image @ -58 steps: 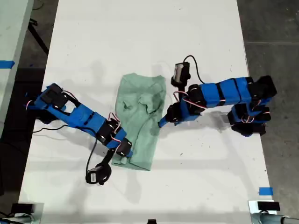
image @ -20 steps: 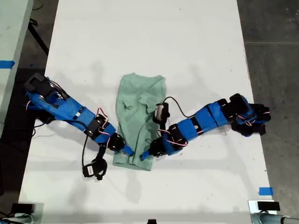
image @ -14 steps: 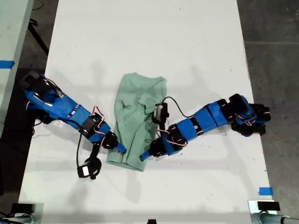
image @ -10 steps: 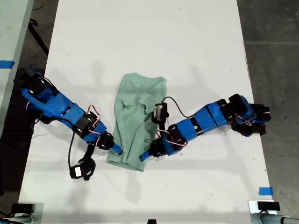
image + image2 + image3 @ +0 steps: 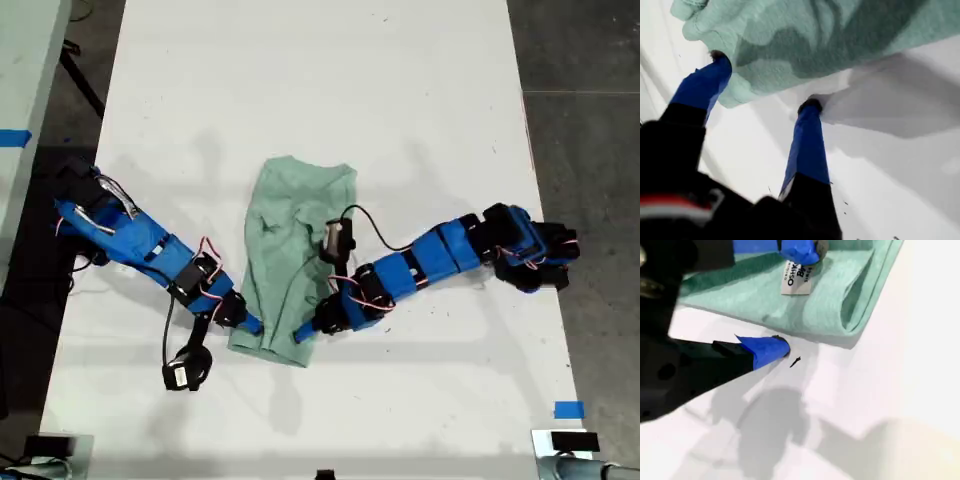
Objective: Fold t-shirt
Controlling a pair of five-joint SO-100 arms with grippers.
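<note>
My first gripper (image 5: 762,82) stands with its blue-taped jaws apart at the rolled edge of the pale mint-green, short-sleeved cloth t-shirt (image 5: 840,35); one tip touches that soft edge, while the other rests on the white table (image 5: 890,175) just beside it, and nothing is pinched between them. My second gripper (image 5: 796,300) is likewise spread. One jaw lies on top of the cloth beside the small white printed neck label (image 5: 797,277), and the other sits on the bare table just outside the folded hem, so the edge lies between the two without being clamped. Farther out, the exterior view shows the garment lying in a narrow, lengthwise-folded strip in the middle of the table, both arms reaching in to its nearer end; the wrist views do not settle which arm is which there. The fabric looks light, limp and slightly grippy, likely to sag, drag and unfold if lifted by a single layer. The better hold appears to be the thick doubled edge at each near corner, with all layers pinched together and both corners raised evenly, so that the strip carries over without twisting.
</note>
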